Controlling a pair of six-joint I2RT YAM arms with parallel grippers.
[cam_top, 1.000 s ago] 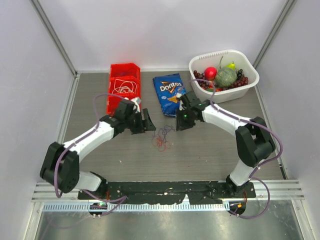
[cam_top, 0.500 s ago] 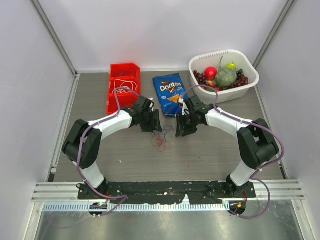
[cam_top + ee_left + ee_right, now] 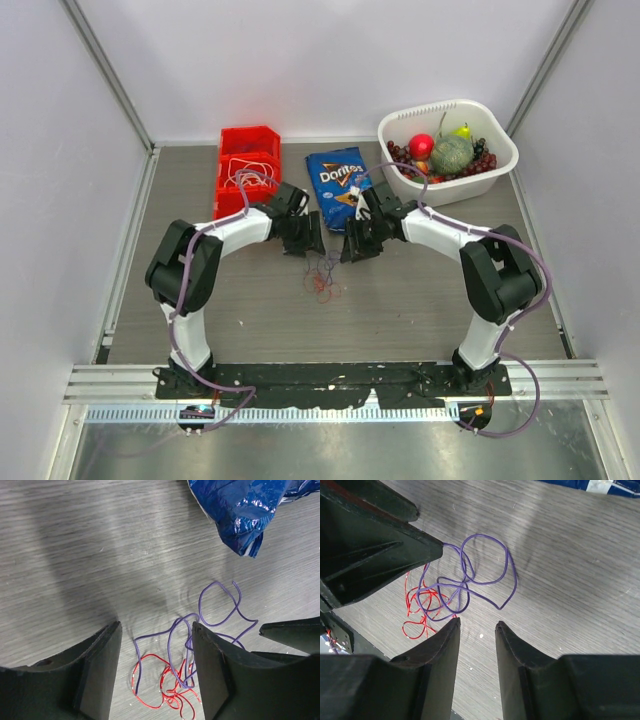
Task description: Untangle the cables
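Observation:
A loose tangle of thin cables (image 3: 321, 277) lies on the grey table: a purple cable (image 3: 220, 611) looped over a red cable (image 3: 165, 687). Both show in the right wrist view, purple (image 3: 485, 575) and red (image 3: 417, 612). My left gripper (image 3: 312, 240) is open just above the tangle's upper left, and its fingers straddle the tangle in the left wrist view (image 3: 156, 630). My right gripper (image 3: 352, 244) is open and empty just right of the purple loops (image 3: 477, 625). A white cable (image 3: 248, 172) lies in the red bin.
A red bin (image 3: 246, 172) stands at the back left. A blue Doritos bag (image 3: 338, 185) lies just behind the two grippers. A white basket (image 3: 447, 152) of fruit stands at the back right.
Both grippers have moved inward toward the tangle. The left arm has swung right and folded, and the right gripper has come left. The cables have not moved.

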